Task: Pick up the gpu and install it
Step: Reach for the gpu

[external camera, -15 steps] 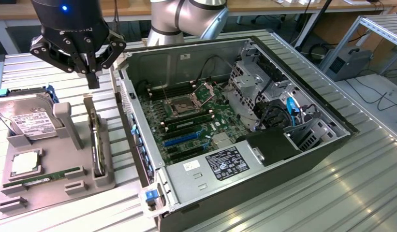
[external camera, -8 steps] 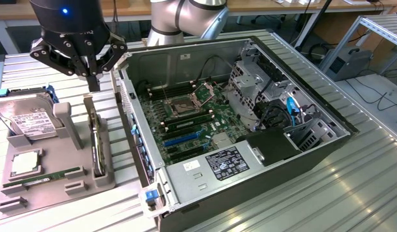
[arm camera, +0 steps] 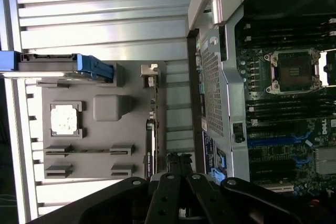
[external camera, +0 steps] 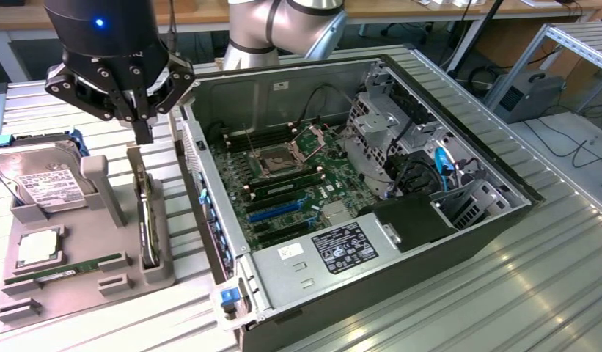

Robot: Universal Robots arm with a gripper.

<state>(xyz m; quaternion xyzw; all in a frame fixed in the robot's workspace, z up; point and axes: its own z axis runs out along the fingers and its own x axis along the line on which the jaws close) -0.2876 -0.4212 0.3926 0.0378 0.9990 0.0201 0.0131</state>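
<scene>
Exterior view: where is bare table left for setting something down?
Free: ribbed table on the exterior view's right of the computer case. Crowded: the grey tray holding hard drive, processor, memory stick and gpu; just a narrow strip separates it from the case.

One gpu [external camera: 147, 227], one hard drive [external camera: 42, 180]

My gripper [external camera: 142, 136] hangs at the exterior view's left, pointing straight down. Its two dark fingers [external camera: 141, 123] are pressed together into one narrow tip. Above it is my black wrist [external camera: 103, 26], with a small blue light glowing. My silver-grey arm [external camera: 281, 29] bends away behind it, toward the exterior view's middle.
</scene>
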